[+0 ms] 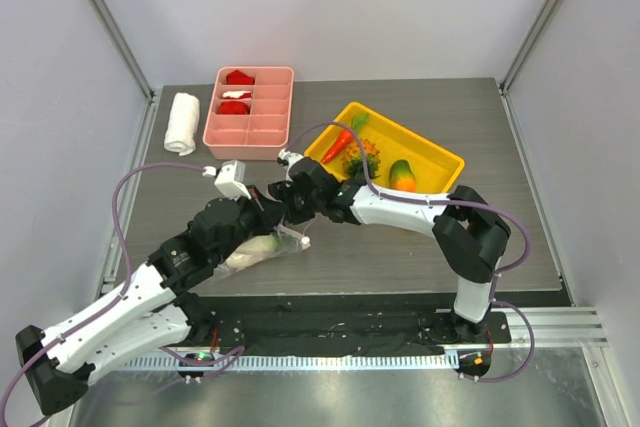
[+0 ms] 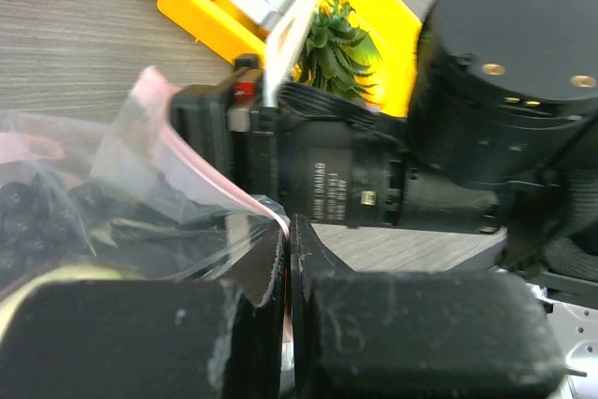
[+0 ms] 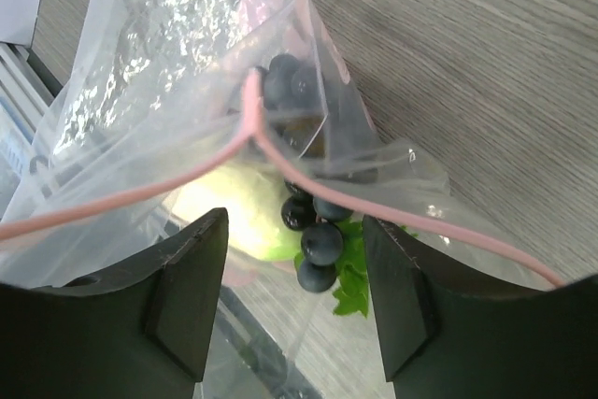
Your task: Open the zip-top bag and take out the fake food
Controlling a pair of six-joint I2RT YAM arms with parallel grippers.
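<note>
The clear zip-top bag (image 1: 268, 249) lies on the table in front of the arms, its pale pink zip strip (image 3: 187, 179) parted. My left gripper (image 2: 288, 231) is shut on the strip at one corner of the bag (image 2: 121, 175). My right gripper (image 3: 294, 231) is open right at the bag's mouth. Dark purple grapes (image 3: 318, 231) with a green leaf lie between its fingers, not clamped, next to a pale white radish (image 3: 234, 217). In the top view both grippers meet over the bag, the left gripper (image 1: 268, 225) beside the right gripper (image 1: 292, 209). A carrot (image 1: 337, 144), pineapple (image 1: 360, 159) and mango (image 1: 402, 175) lie in the yellow tray (image 1: 440, 157).
A pink divided tray (image 1: 270, 127) with red-and-white pieces stands at the back, with a rolled white towel (image 1: 182, 123) to its left. The yellow tray sits just behind the right forearm. Grey walls close in both sides of the table.
</note>
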